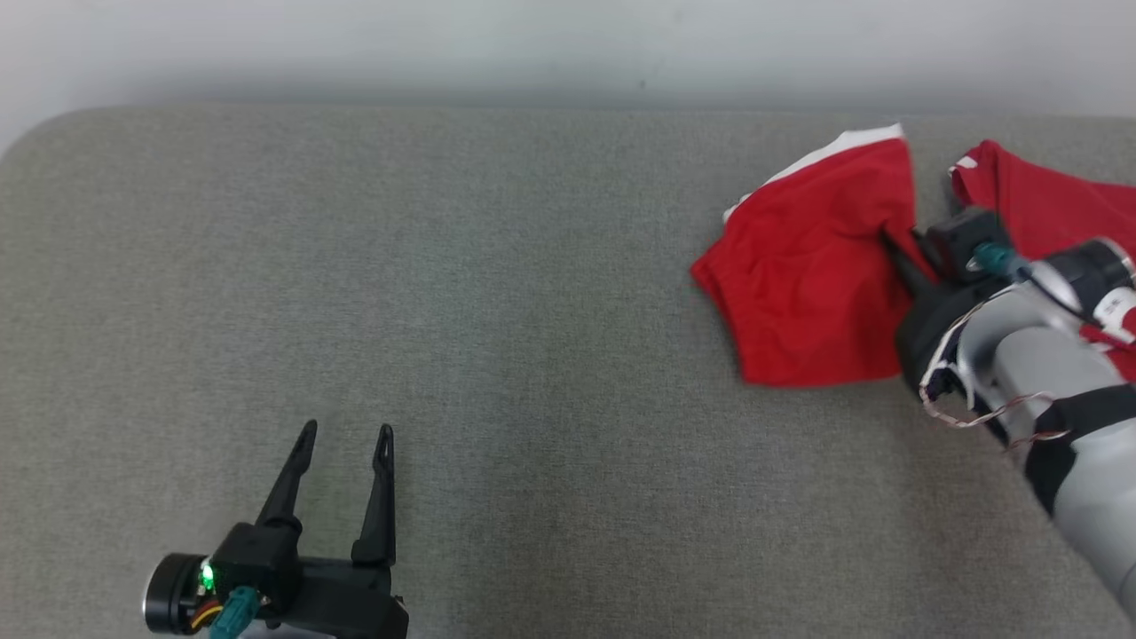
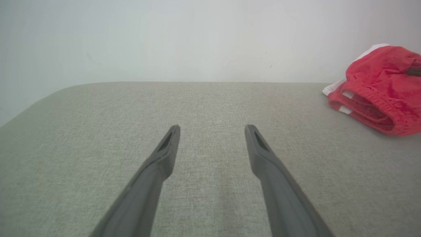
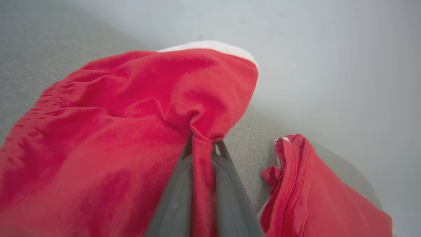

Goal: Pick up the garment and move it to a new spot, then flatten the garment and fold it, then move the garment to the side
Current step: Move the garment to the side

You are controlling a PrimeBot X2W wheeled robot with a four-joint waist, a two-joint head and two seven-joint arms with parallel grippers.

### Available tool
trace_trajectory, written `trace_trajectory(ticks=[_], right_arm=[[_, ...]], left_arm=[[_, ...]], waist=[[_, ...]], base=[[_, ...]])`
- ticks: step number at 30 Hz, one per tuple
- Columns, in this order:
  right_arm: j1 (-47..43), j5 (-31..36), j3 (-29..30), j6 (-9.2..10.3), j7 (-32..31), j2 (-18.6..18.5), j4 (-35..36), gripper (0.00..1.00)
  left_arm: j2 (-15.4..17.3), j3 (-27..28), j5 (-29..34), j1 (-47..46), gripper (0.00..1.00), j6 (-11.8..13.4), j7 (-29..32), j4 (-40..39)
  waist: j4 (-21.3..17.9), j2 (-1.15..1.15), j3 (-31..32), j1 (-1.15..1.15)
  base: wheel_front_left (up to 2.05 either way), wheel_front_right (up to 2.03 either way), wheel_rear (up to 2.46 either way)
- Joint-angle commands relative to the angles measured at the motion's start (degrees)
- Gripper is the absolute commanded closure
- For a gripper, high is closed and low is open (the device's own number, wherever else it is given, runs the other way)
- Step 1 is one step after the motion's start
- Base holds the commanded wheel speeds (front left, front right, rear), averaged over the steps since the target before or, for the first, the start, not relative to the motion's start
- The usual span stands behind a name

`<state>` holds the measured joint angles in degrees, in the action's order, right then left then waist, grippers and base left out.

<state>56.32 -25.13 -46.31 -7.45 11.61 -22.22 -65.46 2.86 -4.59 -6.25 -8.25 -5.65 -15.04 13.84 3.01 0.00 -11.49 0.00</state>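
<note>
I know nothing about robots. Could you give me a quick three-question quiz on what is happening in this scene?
1. True or false: the left gripper is holding the red garment.
2. What does the right gripper pinch: A nothing, B a fold of the red garment, C a white towel?
3. Fill in: the left gripper's fingers stand ____, with nothing between them.
Key: 1 false; 2 B; 3 open.
</note>
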Motion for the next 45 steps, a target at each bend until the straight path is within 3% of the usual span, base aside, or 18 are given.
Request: trace_trajectory(ticks=[1,3,21,31,40,41,42,43,45], right_arm=[[1.26,-0.52,-0.79,-0.02,-0.53,-1.38,0.77,1.0],[3.16,-1.39,-2.31,-0.02,-1.52,-4.44,2.07,1.0],[11.26,-8.53,-6.73,-0.02,-8.39,-19.69,8.17,1.0],[13.37,-8.63,-7.78,-0.02,-9.7,-23.09,4.74,1.0],[14.91,-7.5,-8.07,-0.02,-8.4,-22.05,1.14,1.0],[15.61,-7.07,-7.97,-0.01,-7.45,-22.25,0.61,0.88],[16.15,-6.68,-7.82,-0.01,-6.61,-22.29,0.11,0.05],[16.04,-6.54,-7.66,-0.02,-6.27,-21.95,-0.48,0.0],[15.94,-5.81,-7.82,-0.02,-6.12,-21.36,-2.06,0.0]], left_arm=[[0.03,0.39,0.54,-1.05,0.0,-0.25,-0.14,-0.64],[0.04,0.81,1.25,-1.55,0.0,-0.6,-0.14,-1.31],[1.07,2.76,3.35,-4.2,0.0,-1.39,-0.14,-5.15],[2.29,3.64,3.75,-5.28,0.0,-1.64,-0.14,-7.84],[2.45,3.91,4.08,-5.63,0.0,-1.74,-0.14,-8.46],[2.42,3.88,4.13,-5.67,0.0,-1.75,-0.14,-8.47],[2.39,3.82,4.17,-5.75,0.0,-1.76,-0.14,-8.44],[2.35,3.87,4.19,-5.8,0.0,-1.76,-0.14,-8.38],[2.23,4.02,4.22,-5.7,0.0,-1.76,-0.14,-8.18]], waist=[[-1.45,0.0,-1.94,0.0],[-2.02,0.0,-3.13,0.0],[-6.29,0.0,-9.71,0.0],[-6.67,0.0,-12.41,0.0],[-6.34,0.0,-13.34,0.0],[-6.25,0.0,-13.44,0.0],[-6.18,0.0,-13.48,0.0],[-6.13,0.0,-13.45,0.0],[-6.06,0.0,-13.08,0.0]], base=[[0.0,0.0,0.0],[0.0,0.0,0.0],[0.0,0.0,0.0],[0.0,0.0,0.0],[0.0,0.0,0.0],[0.0,0.0,0.0],[0.0,0.0,0.0],[0.0,0.0,0.0],[0.0,0.0,0.0]])
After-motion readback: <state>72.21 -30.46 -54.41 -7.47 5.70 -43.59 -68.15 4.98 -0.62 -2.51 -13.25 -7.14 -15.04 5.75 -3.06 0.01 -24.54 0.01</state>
